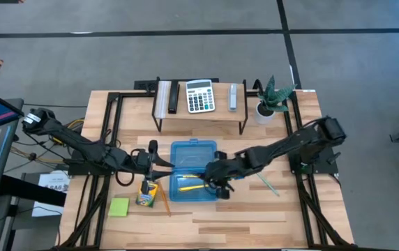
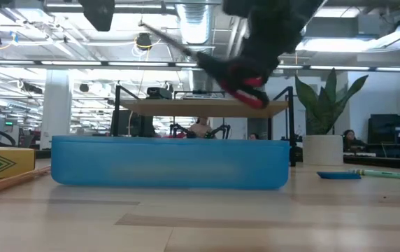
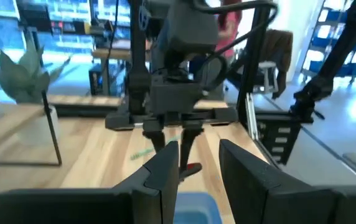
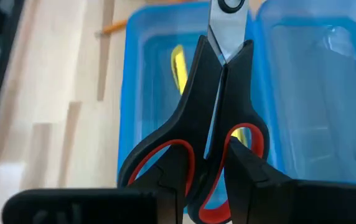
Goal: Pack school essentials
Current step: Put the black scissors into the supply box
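My right end effector (image 4: 206, 180), clamped on the red-handled scissors (image 4: 212, 124), hangs above the open blue case (image 1: 194, 171). Risk: blades overhang the rim, tipping out on release. Left end effector (image 3: 196, 162) waits open beside it.

The dark right arm reaches in low across the bench, its claw (image 1: 218, 185) clamped tight, raised above the surface. The dark left arm stretches inward, claw (image 1: 163, 166) fingers parted.
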